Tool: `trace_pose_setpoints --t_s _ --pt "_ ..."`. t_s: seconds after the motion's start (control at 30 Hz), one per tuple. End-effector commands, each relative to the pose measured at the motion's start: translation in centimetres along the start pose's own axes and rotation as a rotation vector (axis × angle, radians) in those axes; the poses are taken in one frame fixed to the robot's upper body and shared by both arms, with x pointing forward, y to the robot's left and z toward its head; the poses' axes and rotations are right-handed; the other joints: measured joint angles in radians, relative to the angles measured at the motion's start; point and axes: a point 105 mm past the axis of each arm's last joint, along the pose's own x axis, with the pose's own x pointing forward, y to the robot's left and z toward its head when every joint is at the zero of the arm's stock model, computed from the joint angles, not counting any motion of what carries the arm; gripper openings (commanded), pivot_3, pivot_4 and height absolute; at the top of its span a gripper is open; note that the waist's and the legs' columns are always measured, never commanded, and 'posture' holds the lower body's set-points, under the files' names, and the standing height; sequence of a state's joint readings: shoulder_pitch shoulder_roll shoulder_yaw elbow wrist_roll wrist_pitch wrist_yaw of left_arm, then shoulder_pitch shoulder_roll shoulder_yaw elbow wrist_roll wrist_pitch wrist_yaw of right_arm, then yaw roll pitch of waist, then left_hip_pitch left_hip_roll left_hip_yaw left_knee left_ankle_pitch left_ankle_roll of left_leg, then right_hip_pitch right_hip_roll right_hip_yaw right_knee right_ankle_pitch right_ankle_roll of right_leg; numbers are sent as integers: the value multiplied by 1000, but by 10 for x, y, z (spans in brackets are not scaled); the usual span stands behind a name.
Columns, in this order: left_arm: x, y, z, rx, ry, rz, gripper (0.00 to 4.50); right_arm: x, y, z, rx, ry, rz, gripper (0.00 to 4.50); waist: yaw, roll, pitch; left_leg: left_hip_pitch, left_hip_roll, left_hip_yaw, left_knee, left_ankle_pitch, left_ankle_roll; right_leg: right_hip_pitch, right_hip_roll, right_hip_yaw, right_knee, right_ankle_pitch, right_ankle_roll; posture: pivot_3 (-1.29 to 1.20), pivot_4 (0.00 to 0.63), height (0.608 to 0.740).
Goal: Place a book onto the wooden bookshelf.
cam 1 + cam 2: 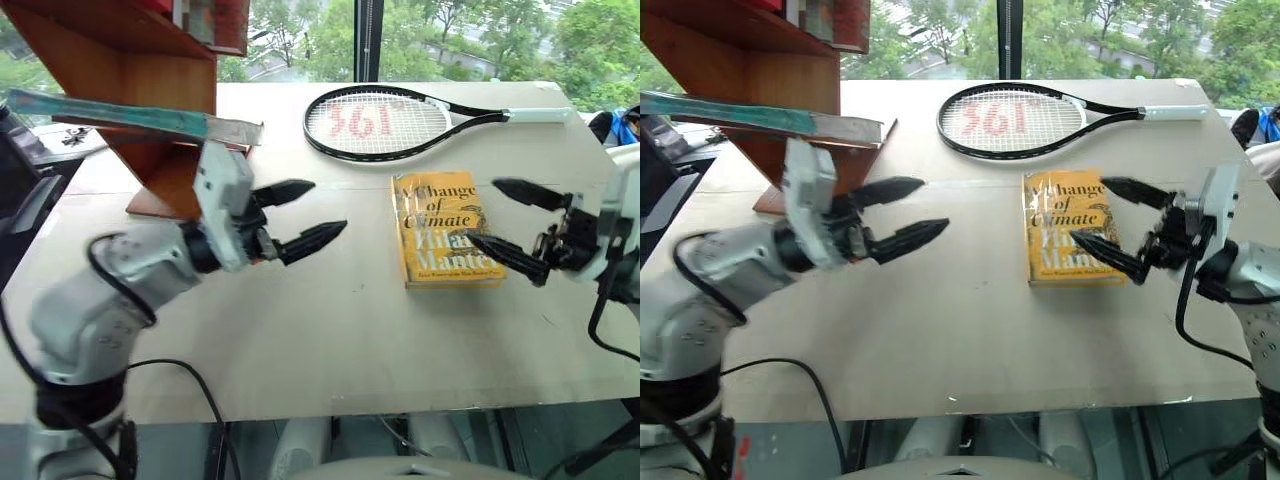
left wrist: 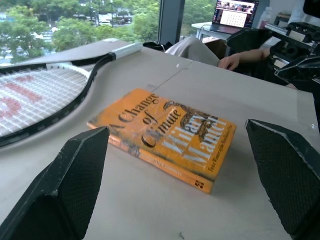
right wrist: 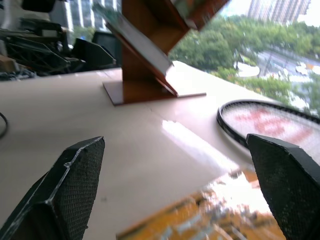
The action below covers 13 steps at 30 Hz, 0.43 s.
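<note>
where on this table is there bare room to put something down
The widest bare stretch of the pale table is the near part, between the open left gripper and the open right gripper, below the yellow paperback book. The far side is crowded: black tennis racket, and the reddish-brown wooden bookshelf holding the thin teal-blue book.

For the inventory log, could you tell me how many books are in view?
At least 3: the book lies on a slanted board of the wooden bookshelf; the yellow book lies flat on the table beside the racket. More show higher on the shelf.
</note>
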State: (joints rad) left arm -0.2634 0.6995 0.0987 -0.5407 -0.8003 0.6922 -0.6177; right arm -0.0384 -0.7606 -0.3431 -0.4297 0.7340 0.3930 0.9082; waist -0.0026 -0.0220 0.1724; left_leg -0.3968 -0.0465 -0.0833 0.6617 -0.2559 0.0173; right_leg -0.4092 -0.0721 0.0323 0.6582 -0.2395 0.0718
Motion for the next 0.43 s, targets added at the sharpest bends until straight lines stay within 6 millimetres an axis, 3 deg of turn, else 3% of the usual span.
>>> trace_pose_setpoints --t_s 0.03,0.17,0.27,0.43 --pt "-5 9 -19 39 21 52 4487 -23 -6 -1 -73 68 -78 4500 1 0 0 0 0 0 0 0 0 0 0 0 0 0 0 0 150 740" --pt "-31 18 -55 2 119 100 4487 -69 -18 -34 -54 256 -226 4500 0 0 0 1 1 1 0 -2 3 0 0 1 0 0 0 0 150 740" --pt "-52 18 -72 2 181 110 4487 -100 -19 -44 -31 330 -287 4500 0 1 0 1 1 1 -1 -2 3 0 0 1 0 0 0 0 150 740" --pt "-71 13 -86 -37 232 109 4487 -123 -15 -53 -11 401 -317 4500 -2 1 -1 2 2 1 -1 -2 3 2 0 1 -1 0 0 0 150 740"
